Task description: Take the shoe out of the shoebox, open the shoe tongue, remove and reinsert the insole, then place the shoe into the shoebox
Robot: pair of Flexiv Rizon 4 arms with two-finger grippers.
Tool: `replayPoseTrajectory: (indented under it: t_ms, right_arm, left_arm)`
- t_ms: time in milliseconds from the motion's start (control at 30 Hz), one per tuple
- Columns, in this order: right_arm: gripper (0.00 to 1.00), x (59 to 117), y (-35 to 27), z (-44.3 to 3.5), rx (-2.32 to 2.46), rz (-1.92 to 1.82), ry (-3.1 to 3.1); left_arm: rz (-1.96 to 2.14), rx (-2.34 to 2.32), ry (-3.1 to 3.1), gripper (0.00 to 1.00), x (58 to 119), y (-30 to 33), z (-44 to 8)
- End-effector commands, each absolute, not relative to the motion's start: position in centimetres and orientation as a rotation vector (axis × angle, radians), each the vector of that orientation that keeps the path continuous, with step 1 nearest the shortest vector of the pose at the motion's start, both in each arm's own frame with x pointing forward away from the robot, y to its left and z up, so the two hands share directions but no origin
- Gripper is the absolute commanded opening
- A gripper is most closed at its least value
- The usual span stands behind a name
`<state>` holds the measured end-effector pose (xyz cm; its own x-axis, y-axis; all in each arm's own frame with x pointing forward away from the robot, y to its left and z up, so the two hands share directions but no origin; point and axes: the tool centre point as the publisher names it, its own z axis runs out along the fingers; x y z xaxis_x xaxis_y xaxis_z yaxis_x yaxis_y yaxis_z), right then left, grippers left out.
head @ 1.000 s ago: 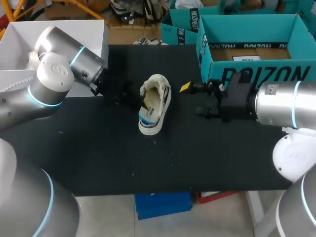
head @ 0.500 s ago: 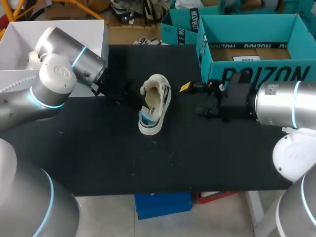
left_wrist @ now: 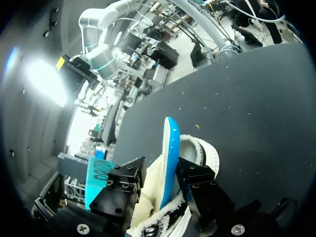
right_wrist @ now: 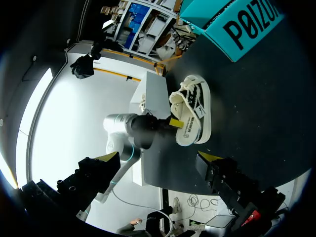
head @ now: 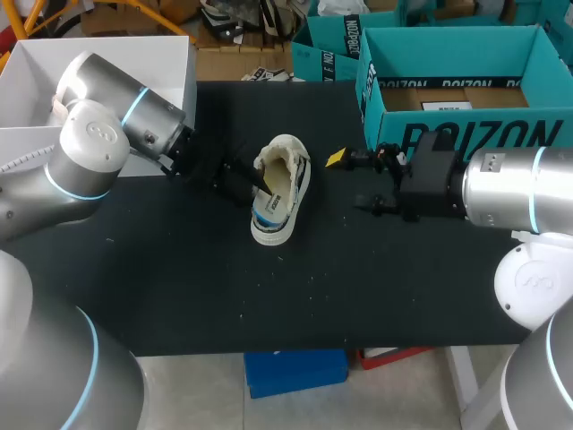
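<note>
White low-top shoe with black trim (right_wrist: pixel 193 116) rests on black tabletop (right_wrist: pixel 256 98). Teal cardboard shoebox (right_wrist: pixel 232 24) beyond shoe. Silver left arm (right_wrist: pixel 129 131) ends at shoe's opening. Right gripper (right_wrist: pixel 159 158) short of shoe, fingers spread wide.

On table (head: pixel 179 287), middle: shoe (head: pixel 280 193), toe toward 12 o'clock, heel toward 6. At its 9 o'clock, right against the heel opening: left gripper (head: pixel 251 185). At 3 o'clock, apart: right gripper (head: pixel 351 182). At 2 o'clock, behind that gripper, along the table's far edge: shoebox (head: pixel 466 90).

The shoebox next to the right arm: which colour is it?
Shoebox: teal with black lettering, best in the head view.
</note>
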<state>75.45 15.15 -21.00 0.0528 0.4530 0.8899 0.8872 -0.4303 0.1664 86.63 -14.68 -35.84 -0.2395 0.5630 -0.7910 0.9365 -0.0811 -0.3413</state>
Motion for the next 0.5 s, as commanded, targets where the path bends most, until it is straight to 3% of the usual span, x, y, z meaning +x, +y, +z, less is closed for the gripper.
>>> replayPoseTrajectory:
  t_ms: [33,267,367,500]
  right_arm:
    - [1.0,75.48,15.2,-21.04,-1.907,-1.349,-1.339]
    - [1.0,75.48,15.2,-21.04,-1.907,-1.349,-1.339]
    - [1.0,75.48,15.2,-21.04,-1.907,-1.349,-1.339]
    - [1.0,75.48,15.2,-21.04,-1.907,-1.349,-1.339]
  left_arm:
    - [-1.243,1.606,1.792,0.33,85.15,-13.74,-35.32]
    - [-1.244,1.631,1.788,0.23,84.38,-13.52,-35.18]
    - [-1.243,1.642,1.789,0.0,84.23,-13.44,-35.2]
    - [-1.238,1.651,1.8,0.0,84.29,-13.38,-35.46]
